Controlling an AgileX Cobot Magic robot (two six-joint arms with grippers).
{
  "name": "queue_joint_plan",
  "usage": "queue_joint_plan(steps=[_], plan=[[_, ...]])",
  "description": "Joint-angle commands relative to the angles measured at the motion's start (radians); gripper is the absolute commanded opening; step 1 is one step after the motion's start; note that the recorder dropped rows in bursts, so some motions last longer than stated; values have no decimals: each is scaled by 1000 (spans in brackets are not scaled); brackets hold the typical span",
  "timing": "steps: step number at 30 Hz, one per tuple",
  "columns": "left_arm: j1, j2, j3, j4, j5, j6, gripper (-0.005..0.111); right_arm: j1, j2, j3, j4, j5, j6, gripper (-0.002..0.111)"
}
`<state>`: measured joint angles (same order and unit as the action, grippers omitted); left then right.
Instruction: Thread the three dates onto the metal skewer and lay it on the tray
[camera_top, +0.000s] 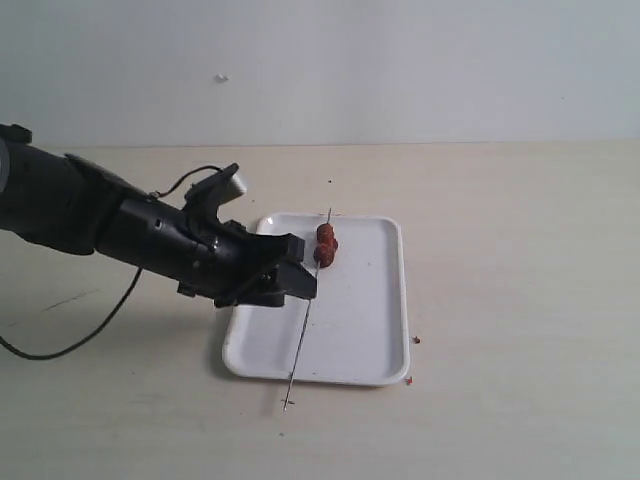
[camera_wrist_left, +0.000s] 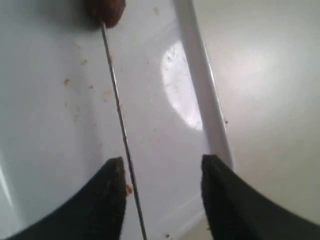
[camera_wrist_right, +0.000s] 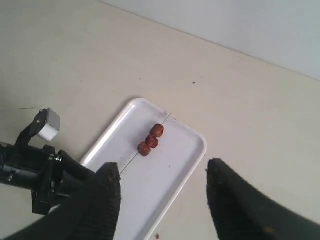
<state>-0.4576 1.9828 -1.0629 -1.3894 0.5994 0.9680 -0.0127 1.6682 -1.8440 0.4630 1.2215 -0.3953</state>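
The white tray (camera_top: 360, 320) lies at the middle of the table. The metal skewer (camera_top: 303, 335) rests lengthwise on it, its near end sticking out past the front rim. The three dates (camera_top: 326, 244) sit threaded together near its far end. My left gripper (camera_top: 300, 277) hovers low over the tray's left part, open. In the left wrist view the skewer (camera_wrist_left: 117, 107) runs between the spread jaws of the left gripper (camera_wrist_left: 162, 165), close beside one finger, with one date (camera_wrist_left: 106, 10) at the frame's edge. My right gripper (camera_wrist_right: 162, 172) is open and empty, high above the tray (camera_wrist_right: 170, 175) and dates (camera_wrist_right: 150, 140).
Small reddish crumbs (camera_top: 418, 340) lie on the table off the tray's right front corner. A black cable (camera_top: 90, 330) trails from the left arm across the table on the left. A pale wall stands behind the table.
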Motion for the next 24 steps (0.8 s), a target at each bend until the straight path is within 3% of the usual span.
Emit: queue_joint_plan(steps=[1,2,5,7,12,16,21,24], plan=[[56,-105,-8,5,5,77,16,2,-38,113,121,0,-102,43],[65,-127,-4,11,5,80,2,2,-45,142,143,0,-137,39],[79,-216,35,14,-38,146,0,2,-93,268,175,0,-162,19],[79,-307,91,-2,-116,208,0,2,-141,369,169,-91,-181,1],[75,-553,290,-181,-265,481,0,2,-321,660,175,-371,-184,0],[75,-767,440,-355,-279,737,0,2,-531,944,273,-639,-266,0],[75,-1113,613,-355,-286,810,0,2,-820,1295,731,-922,-723,0],[75,-1277,685,-355,-330,803,0,2,-947,1423,1003,-1014,-886,0]])
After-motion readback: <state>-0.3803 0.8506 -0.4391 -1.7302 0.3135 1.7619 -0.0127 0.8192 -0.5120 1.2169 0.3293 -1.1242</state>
